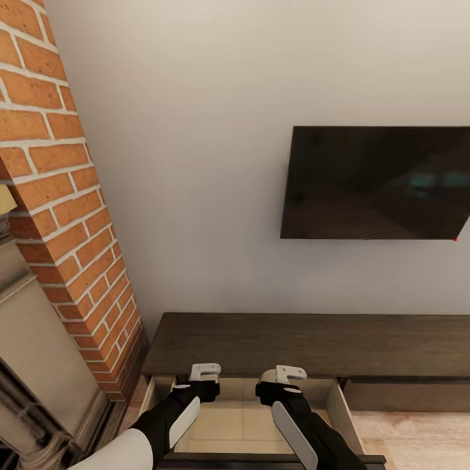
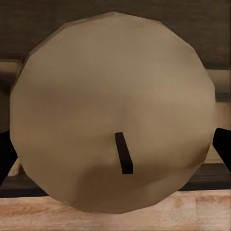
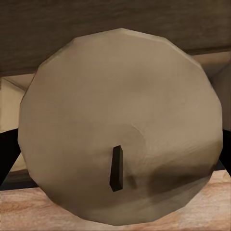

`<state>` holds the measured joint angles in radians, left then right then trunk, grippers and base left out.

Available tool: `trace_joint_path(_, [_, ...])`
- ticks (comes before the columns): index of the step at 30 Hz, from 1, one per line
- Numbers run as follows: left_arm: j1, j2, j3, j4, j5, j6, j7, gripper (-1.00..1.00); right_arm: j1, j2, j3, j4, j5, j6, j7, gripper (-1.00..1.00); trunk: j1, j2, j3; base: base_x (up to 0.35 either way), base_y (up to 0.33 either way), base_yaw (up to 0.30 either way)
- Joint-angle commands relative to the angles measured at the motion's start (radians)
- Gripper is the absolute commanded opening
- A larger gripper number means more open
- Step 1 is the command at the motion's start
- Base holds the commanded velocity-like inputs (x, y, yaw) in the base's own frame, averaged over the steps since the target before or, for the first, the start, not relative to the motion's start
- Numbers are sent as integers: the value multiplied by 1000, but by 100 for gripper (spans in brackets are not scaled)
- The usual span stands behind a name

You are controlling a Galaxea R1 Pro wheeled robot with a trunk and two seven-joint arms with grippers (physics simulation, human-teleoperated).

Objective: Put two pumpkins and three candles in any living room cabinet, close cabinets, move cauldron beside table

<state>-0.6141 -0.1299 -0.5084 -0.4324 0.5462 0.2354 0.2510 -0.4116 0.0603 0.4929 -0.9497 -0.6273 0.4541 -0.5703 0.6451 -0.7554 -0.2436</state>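
The low dark-brown cabinet (image 1: 307,343) stands against the wall, its leftmost drawer (image 1: 238,418) pulled out to show a pale beige inside. Both grippers hang side by side over that drawer, the left gripper (image 1: 205,373) beside the right gripper (image 1: 284,375). In the left wrist view a beige-brown candle (image 2: 113,110) with a dark wick sits end-on between the black fingers (image 2: 5,161). Another candle (image 3: 120,125) is clamped the same way between the fingers (image 3: 7,154) in the right wrist view. The pumpkins, the cauldron and the table are out of view.
A red brick chimney column (image 1: 62,196) and stone fireplace surround (image 1: 32,352) stand close on the left of the cabinet. A dark television (image 1: 375,183) hangs on the white wall above it. Light wood floor (image 1: 418,437) lies at the right.
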Motion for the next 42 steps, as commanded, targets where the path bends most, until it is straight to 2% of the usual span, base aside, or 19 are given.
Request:
trace_joint_path(1, [-1, 0, -9, -3, 9, 4, 10, -100, -1, 0, 3, -3, -8, 2, -9, -100, 4, -9, -5, 0, 0, 0])
trace_joint_path(4, [-1, 0, -8, -4, 12, 25, 10, -100, -1, 0, 3, -5, -8, 4, -9, -100, 16, -30, -14, 0, 0, 0])
trace_joint_path(8, [-1, 0, -3, -26, 13, 128, 11, -100, -1, 3, 3, -5, -9, 15, -9, -100, 31, -58, -27, 0, 0, 0])
trace_joint_path(11, [-1, 1, 3, -47, 14, 165, 12, -100, -1, 4, 0, -6, -11, 33, -10, -100, 43, -79, -36, 0, 0, 0])
trace_joint_path(19, [-1, 1, 5, -55, 21, 185, 61, -100, -1, 7, -2, -6, -12, 62, -11, -100, 73, -135, -61, 0, 0, 0])
trace_joint_path(24, [-1, 1, 7, -60, 31, 248, 69, -100, -1, 20, -2, -7, -15, 92, -12, -100, 92, -170, -77, 0, 0, 0])
trace_joint_path(31, [-1, 0, 7, -62, 36, 272, 71, -100, -12, 22, -2, -9, -85, 152, -36, -100, 119, -219, -99, 0, 0, 0])
trace_joint_path(42, [-1, 2, 8, -70, 34, 281, 72, -100, -16, 23, -2, -13, -96, 164, -54, -100, 161, -296, -133, 0, 0, 0])
